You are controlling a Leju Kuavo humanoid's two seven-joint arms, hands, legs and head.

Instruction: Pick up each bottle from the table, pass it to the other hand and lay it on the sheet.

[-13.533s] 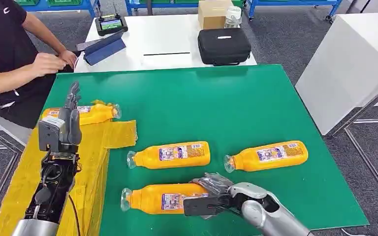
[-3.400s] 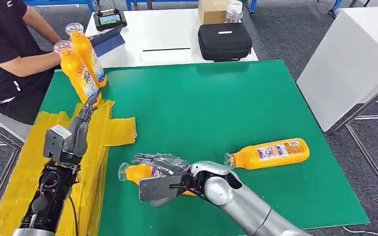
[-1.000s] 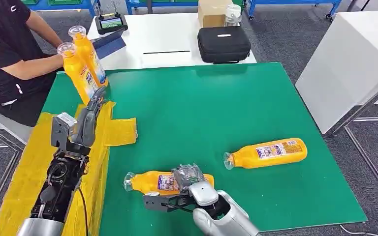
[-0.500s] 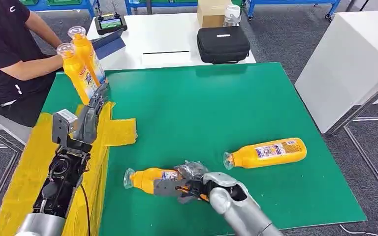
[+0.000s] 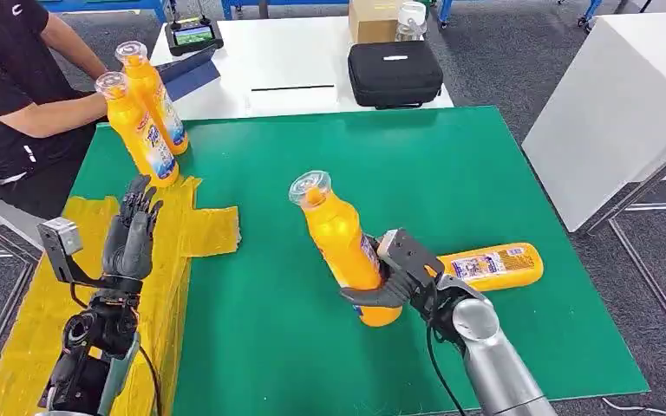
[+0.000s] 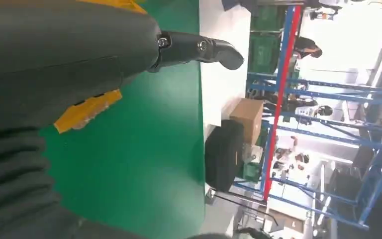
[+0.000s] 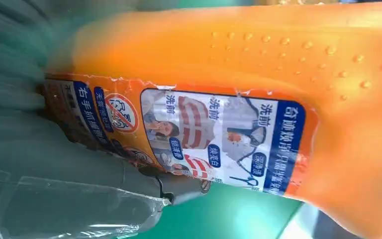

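My right hand (image 5: 403,273) grips an orange bottle (image 5: 340,244) around its lower body and holds it nearly upright above the green table (image 5: 451,165), clear cap up. Up close in the right wrist view, the bottle's label (image 7: 214,134) sits against my fingers (image 7: 69,194). A second orange bottle (image 5: 486,265) lies on its side just right of that hand. My left hand (image 5: 130,232) is raised over the yellow sheet (image 5: 186,234), fingers apart and holding nothing; one dark finger (image 6: 199,48) shows in the left wrist view. Two more orange bottles (image 5: 143,121) stand upright at the table's far left corner.
A person in black (image 5: 9,95) sits at the far left, an arm by the two standing bottles. Behind the green table, a white table (image 5: 303,61) carries a black case (image 5: 396,76), a cardboard box (image 5: 379,17), a tablet and a controller. A white cabinet (image 5: 616,113) stands right.
My right hand has lifted the near bottle off the table and turned it from lying to nearly upright. My left hand has moved lower and stayed open.
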